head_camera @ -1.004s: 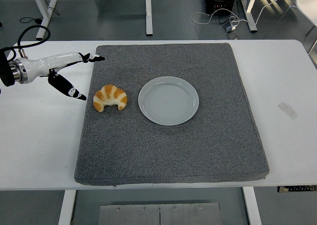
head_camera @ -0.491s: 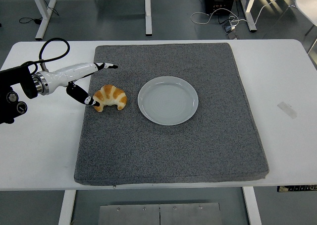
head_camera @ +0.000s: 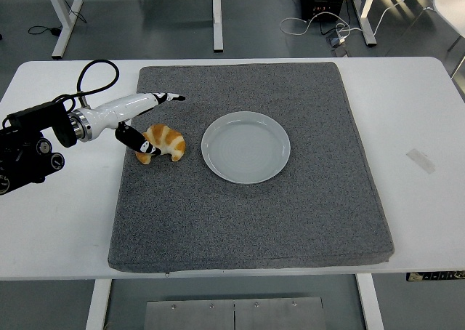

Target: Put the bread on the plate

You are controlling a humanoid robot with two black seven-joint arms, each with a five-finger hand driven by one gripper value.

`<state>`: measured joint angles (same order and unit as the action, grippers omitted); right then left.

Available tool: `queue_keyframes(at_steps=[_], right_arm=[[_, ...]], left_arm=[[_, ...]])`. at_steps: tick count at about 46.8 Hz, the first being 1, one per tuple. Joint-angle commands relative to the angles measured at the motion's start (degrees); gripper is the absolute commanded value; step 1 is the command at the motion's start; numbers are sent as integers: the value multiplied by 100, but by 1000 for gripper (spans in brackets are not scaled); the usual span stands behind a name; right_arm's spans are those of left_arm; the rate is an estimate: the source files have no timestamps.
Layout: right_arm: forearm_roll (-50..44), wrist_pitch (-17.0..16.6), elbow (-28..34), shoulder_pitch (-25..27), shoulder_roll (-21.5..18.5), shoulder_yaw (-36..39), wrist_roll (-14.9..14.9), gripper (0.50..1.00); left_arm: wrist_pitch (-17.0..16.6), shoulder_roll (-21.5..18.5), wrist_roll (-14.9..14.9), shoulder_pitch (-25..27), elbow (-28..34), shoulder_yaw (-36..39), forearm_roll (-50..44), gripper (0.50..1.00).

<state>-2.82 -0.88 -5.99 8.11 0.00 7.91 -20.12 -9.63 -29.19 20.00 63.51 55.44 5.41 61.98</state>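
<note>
Reaching over the bread [head_camera: 164, 142], just left of the plate [head_camera: 245, 147], the left hand [head_camera: 149, 121] is spread, gripping nothing; next it must close on it.

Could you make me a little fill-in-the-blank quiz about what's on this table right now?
1. The croissant lies on the grey mat, to the ____ of the plate.
2. The plate holds ____.
3. The hand reaching toward the croissant is the robot's ____ hand.
4. The mat lies on a ____ table.

Missing words: left; nothing; left; white
</note>
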Motion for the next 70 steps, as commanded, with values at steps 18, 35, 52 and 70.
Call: queue_keyframes(at_steps=[18, 35, 52, 70], right_arm=[[0, 0, 1, 7, 0, 0, -1, 1000], [0, 0, 1, 7, 0, 0, -1, 1000], [0, 0, 10, -2, 0, 0, -1, 1000], [0, 0, 1, -2, 0, 0, -1, 1000]], left_arm=[[-4, 142, 30, -93, -191, 12, -99, 1000], [-47, 283, 56, -225, -340, 3, -108, 992], [-83, 309, 65, -348, -411, 3, -266, 960], [-109, 300, 65, -435, -613, -5, -397, 831]])
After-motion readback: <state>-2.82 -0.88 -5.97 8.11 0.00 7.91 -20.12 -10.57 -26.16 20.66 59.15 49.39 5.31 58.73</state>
